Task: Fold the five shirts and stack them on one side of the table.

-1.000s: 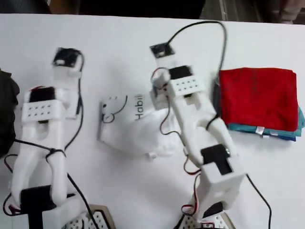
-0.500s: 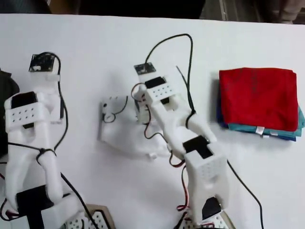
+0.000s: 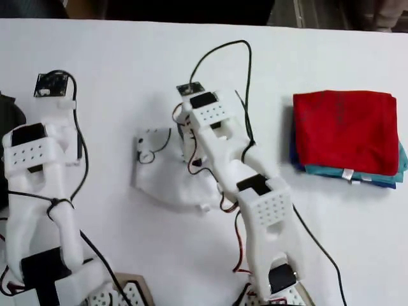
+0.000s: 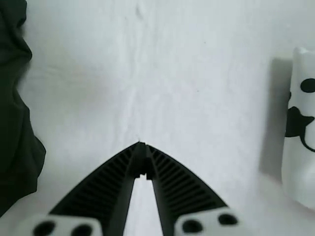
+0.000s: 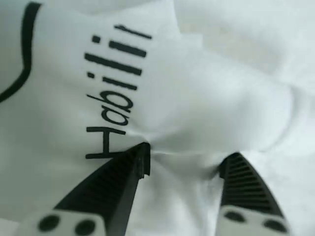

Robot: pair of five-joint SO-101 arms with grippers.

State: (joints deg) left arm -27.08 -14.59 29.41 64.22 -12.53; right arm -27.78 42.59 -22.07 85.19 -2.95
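A white table [image 3: 127, 57], seen from above, with two white arms reaching in from its near edge. A white shirt [image 3: 167, 186] with black print lies rumpled in the middle, partly under the right arm. The right gripper [image 5: 188, 157] rests on it with jaws spread, both tips pressed into the cloth and a raised fold between them, nothing yet pinched. The left gripper [image 4: 141, 158] hangs over bare table, its jaws closed together on nothing. It sits between the white shirt and a dark shirt [image 4: 15, 123] heaped at the table's left edge. On the right side sits the stack [image 3: 349, 171], with a red shirt [image 3: 343, 131] squared on top and teal and blue edges showing beneath. How many shirts lie under the red one cannot be counted.

The step in hand appears to be folding the white shirt, with the right arm placed to take hold of a fold. On that reading the job is past its midpoint, with the white and dark shirts left to do. The next move likely calls for the right jaws to close on the fold without gathering extra layers, then carry it across so the shirt lies flat. The left gripper would need to open and pin the opposite side.
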